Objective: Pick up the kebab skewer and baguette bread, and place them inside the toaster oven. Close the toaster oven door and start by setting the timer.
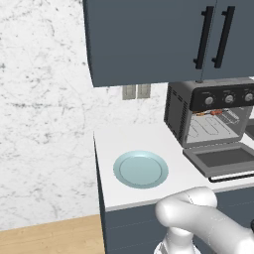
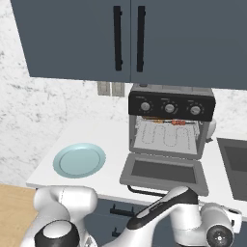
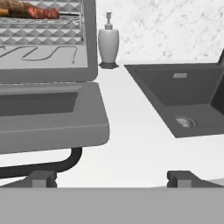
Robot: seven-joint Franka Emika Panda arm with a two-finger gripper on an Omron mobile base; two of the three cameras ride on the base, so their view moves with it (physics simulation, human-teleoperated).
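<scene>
The toaster oven (image 2: pixel 171 130) stands on the white surface (image 1: pixel 149 141) under the dark blue cabinets (image 2: pixel 130 38), with its door (image 2: pixel 164 172) dropped flat toward the robot and the black bar handle (image 3: pixel 43 164) at its front edge. Inside, the kebab skewer (image 2: pixel 170 122) lies across the upper back of the wire rack (image 2: pixel 166 137) (reddish chunks plain in the hand view (image 3: pixel 37 12)). The baguette lies just behind the skewer.

The end effector (image 3: pixel 111 179) has its jaws spread wide and holds nothing; its two dark fingertips (image 3: pixel 43 178) sit low, just in front of the open door. One tip is right beside the handle, the other over bare surface between door and sink (image 3: pixel 183 98). The skewer is well apart from it, up and deeper in the oven.

A pale blue plate (image 1: pixel 141 169) rests left of the oven. A soap dispenser (image 3: pixel 108 41) stands by the wall, beside the oven.
</scene>
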